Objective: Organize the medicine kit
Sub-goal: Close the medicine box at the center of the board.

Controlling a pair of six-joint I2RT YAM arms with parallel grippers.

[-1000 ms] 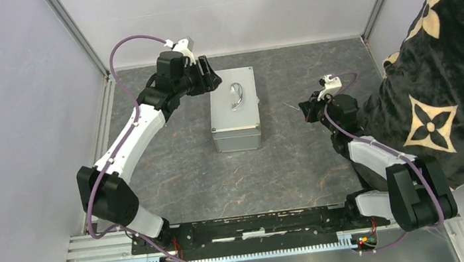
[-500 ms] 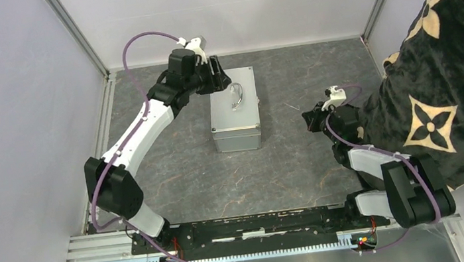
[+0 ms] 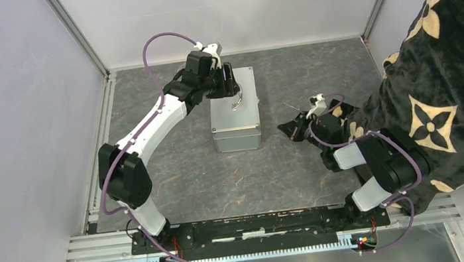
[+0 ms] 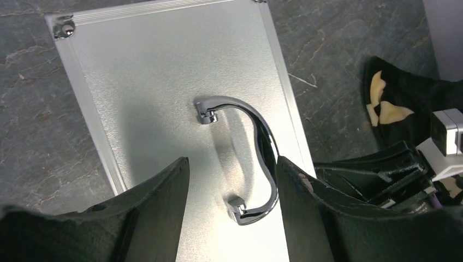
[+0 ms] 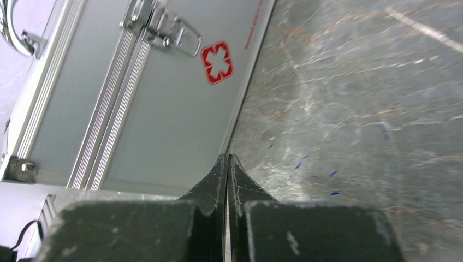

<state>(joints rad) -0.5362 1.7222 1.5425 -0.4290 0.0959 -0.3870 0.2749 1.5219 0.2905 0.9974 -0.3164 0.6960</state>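
**A:** What is the left gripper doing in its own wrist view?

**B:** Its jaws are standing apart above the lid of the medicine kit, with the near end of the curved chrome handle lying between the two black fingers. Whether the right-hand finger is touching the handle, I cannot tell. The overhead view is hiding that gap under the wrist, showing only the arm reaching over the case's upper left corner.

**A:** And the right gripper?

**B:** Its fingers are pressing flat together on nothing, pointing low across the dark stone-patterned table toward the case. From overhead it is sitting well apart from the kit, right of centre.

**A:** What is only that wrist camera giving?

**B:** The case's side face, carrying a metal latch hanging open and a red cross. From overhead the cross is not showing.

**A:** And farther out?

**B:** The kit is sitting shut at the frame's centre, and a black cloth with tan flowers is filling the right edge.
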